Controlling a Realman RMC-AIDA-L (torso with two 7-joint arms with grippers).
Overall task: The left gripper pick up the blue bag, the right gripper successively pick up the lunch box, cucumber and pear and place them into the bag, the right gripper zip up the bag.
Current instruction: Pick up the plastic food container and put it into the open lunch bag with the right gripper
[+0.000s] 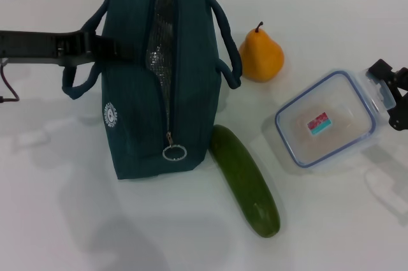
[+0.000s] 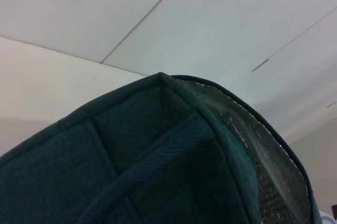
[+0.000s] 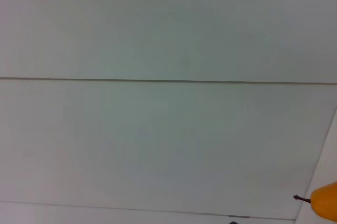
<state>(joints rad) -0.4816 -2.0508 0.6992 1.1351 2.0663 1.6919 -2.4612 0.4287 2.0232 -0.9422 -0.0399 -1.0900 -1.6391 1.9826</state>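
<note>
The blue bag (image 1: 167,80) stands upright on the white tabletop (image 1: 83,220), its zip undone so the silver foil lining shows through a narrow gap along the top and down the near end, the ring pull (image 1: 174,152) hanging low. The left hand (image 1: 95,46) reaches in from the side at the bag's far-left handle; it seems to be at or on that loop, but I cannot tell whether its fingers are closed around it. From the left wrist view teal fabric, a handle strap and a strip of lining fill the lower part of the frame, so that arm is pressed right up to the bag.

Nothing has gone inside yet, as far as I can see. The lunch box (image 1: 325,119) is held up off the table, lid on, to the bag's right, and the right hand (image 1: 394,92) grips its far-right edge, right by the lid's clip. The cucumber (image 1: 244,180) lies at a slant with one end touching the bag's base. The pear (image 1: 261,53) stands upright behind it, just beside the bag's right handle.

So I judge this to be near the start: left hand at the bag, box in the right hand, while cucumber, pear and zipping all remain.

The tabletop is plain white, and pale wall panels with thin seams rise behind it.
</note>
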